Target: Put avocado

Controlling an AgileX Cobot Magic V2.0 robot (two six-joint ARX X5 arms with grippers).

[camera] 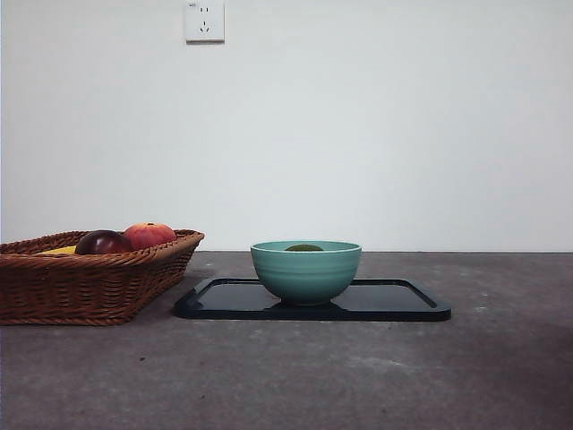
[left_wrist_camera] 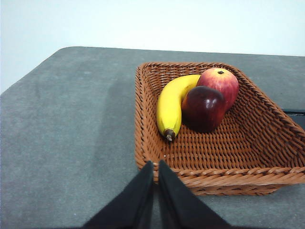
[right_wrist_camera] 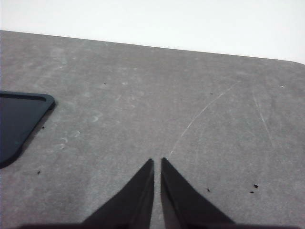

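Jaws on my left gripper [left_wrist_camera: 155, 164] and right gripper [right_wrist_camera: 157, 162] sit closed, holding nothing. The avocado [camera: 303, 247] already rests inside the teal bowl [camera: 305, 271], so I'd keep both arms parked clear of it.

Left gripper [left_wrist_camera: 156, 164] and right gripper [right_wrist_camera: 157, 161] (jaws closed, empty).

The teal bowl [camera: 305, 271] hides all but the avocado [camera: 303, 248] top.

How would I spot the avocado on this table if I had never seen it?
Find the flat black tray in the middle of the grey table, right of the wicker basket. A teal bowl stands on it. The avocado is the dark green hump just showing above the bowl's rim; the other fruit all lies in the basket.
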